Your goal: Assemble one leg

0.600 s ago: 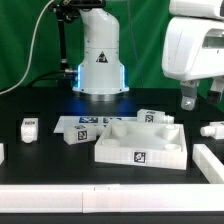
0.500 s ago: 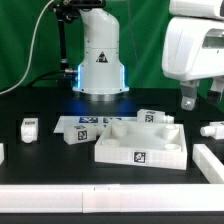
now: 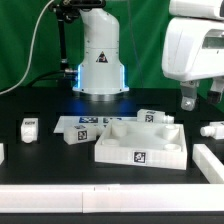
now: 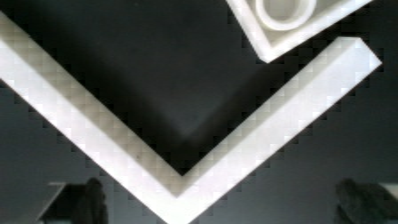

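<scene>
Several small white legs with marker tags lie on the black table in the exterior view: one (image 3: 29,128) at the left, one (image 3: 72,135) by the marker board, one (image 3: 157,118) behind the large white tray-like piece (image 3: 140,145), and one (image 3: 211,129) at the right. My gripper (image 3: 200,97) hangs high at the right, above the table and apart from every leg. In the wrist view my gripper (image 4: 221,206) is open and empty, with dark fingers (image 4: 75,203) wide apart. No leg shows in the wrist view; only a socket corner of the tray piece (image 4: 285,18) does.
The marker board (image 3: 88,123) lies in front of the robot base (image 3: 100,60). White border strips run along the table's front (image 3: 50,198) and right (image 3: 208,160). They meet in a corner (image 4: 178,170) right under the gripper.
</scene>
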You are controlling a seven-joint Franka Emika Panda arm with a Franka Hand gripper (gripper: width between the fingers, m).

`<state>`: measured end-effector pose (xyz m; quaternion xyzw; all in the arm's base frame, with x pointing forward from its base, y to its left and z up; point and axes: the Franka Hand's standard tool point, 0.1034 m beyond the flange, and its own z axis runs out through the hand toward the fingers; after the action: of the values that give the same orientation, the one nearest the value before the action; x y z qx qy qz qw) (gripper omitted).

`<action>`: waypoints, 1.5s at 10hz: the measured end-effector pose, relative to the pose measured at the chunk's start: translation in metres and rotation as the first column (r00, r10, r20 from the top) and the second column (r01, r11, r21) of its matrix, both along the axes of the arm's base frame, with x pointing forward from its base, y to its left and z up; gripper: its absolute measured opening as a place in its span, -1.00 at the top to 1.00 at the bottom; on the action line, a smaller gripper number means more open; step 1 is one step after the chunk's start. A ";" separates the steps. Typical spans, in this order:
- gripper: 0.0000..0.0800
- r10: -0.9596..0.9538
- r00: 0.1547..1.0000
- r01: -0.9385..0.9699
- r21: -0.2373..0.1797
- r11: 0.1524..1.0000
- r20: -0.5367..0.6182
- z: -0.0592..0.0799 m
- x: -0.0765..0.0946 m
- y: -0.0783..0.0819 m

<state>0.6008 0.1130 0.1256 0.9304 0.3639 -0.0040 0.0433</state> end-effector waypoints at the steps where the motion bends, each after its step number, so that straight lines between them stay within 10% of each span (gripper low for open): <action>1: -0.62 -0.056 0.998 0.056 -0.003 0.998 0.009 0.000 -0.006 -0.010; 5: -0.62 -0.169 0.986 0.168 0.014 0.986 0.013 -0.005 -0.019 -0.065; 9: -0.62 -0.176 0.984 0.176 0.014 0.984 0.012 -0.007 -0.021 -0.058; 13: -0.62 -0.364 0.930 0.366 0.055 0.929 -0.041 -0.036 -0.043 -0.126; 15: -0.62 -0.358 0.933 0.359 0.068 0.931 -0.029 -0.037 -0.041 -0.126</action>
<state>0.5598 -0.0135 0.0890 0.9820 0.1885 -0.0059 0.0052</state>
